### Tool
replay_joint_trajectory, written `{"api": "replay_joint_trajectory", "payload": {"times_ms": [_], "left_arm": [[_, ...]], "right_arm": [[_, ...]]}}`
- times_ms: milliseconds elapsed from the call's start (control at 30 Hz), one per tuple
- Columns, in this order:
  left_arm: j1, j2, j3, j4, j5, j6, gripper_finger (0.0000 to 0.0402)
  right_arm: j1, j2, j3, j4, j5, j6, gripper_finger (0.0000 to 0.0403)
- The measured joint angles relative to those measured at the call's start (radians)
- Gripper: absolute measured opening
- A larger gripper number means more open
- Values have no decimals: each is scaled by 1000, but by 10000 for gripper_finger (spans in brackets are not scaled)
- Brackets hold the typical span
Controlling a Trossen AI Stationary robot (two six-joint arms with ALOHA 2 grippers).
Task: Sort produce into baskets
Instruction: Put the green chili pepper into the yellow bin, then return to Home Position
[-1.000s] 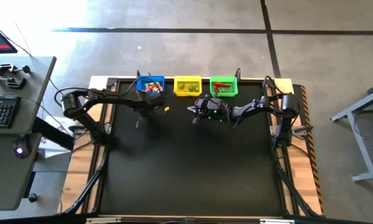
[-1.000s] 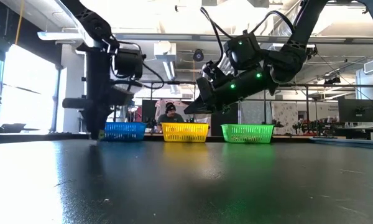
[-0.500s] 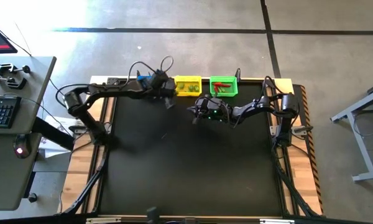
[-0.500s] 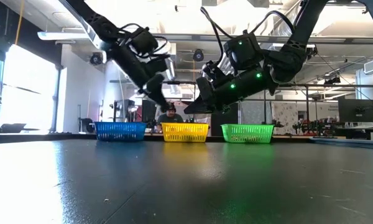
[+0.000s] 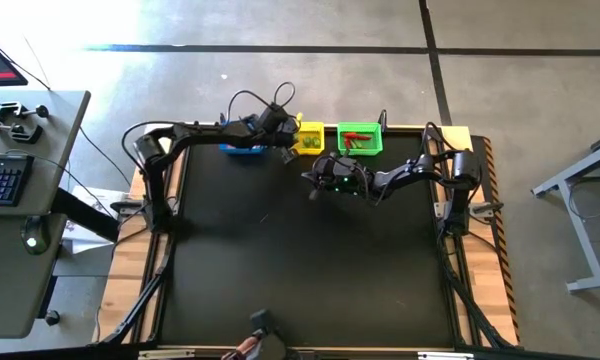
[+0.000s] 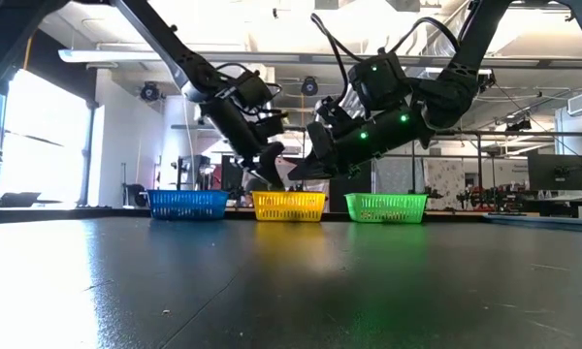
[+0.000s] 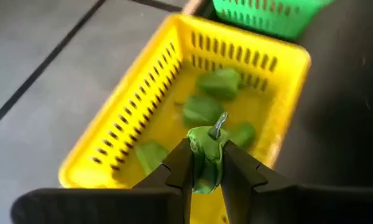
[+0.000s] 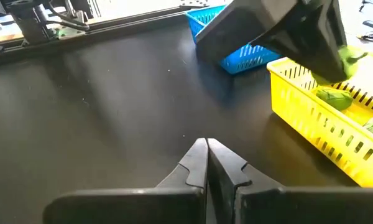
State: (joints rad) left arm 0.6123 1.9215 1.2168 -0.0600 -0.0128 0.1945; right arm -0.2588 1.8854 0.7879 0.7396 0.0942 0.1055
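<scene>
Three mesh baskets stand in a row at the table's far edge: blue (image 5: 242,149), yellow (image 5: 306,138) and green (image 5: 359,139). My left gripper (image 7: 205,169) is above the yellow basket's (image 7: 143,93) far-left part, shut on a green toy vegetable (image 7: 206,152) with a grey stem. Several green pieces (image 7: 202,109) lie in the yellow basket. Red pieces (image 5: 355,139) lie in the green basket. My right gripper (image 8: 206,158) is shut and empty, above the table just in front of the yellow and green baskets (image 5: 310,180). My left gripper pinches the green vegetable's two sides (image 7: 199,163) between its two fingers. The fingers slant down toward the table's far right. The piece is lifted clear above the yellow basket, its stem end (image 7: 219,124) sticking out past the fingertips.
The black table top (image 5: 300,260) stretches bare toward the near edge. The two arms are close together, the left one over the yellow basket (image 6: 289,205). A person sits behind the baskets in the low view (image 6: 265,174). A desk with a keyboard (image 5: 0,180) stands left of the table.
My left gripper has risen from the table in front of the blue basket and swung toward the table's right and far edge, tipping from pointing straight down to a slant. It now carries the green piece over the yellow basket.
</scene>
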Motion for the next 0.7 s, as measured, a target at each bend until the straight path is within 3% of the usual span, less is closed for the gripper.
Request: {"api": "replay_joint_trajectory", "payload": {"times_ms": [533, 700], "left_arm": [[9, -3, 5, 37, -14, 22, 136], [8, -4, -2, 63, -11, 43, 129]], "right_arm": [[-16, 0, 0, -3, 0, -7, 0], [-23, 0, 0, -3, 1, -39, 0]]}}
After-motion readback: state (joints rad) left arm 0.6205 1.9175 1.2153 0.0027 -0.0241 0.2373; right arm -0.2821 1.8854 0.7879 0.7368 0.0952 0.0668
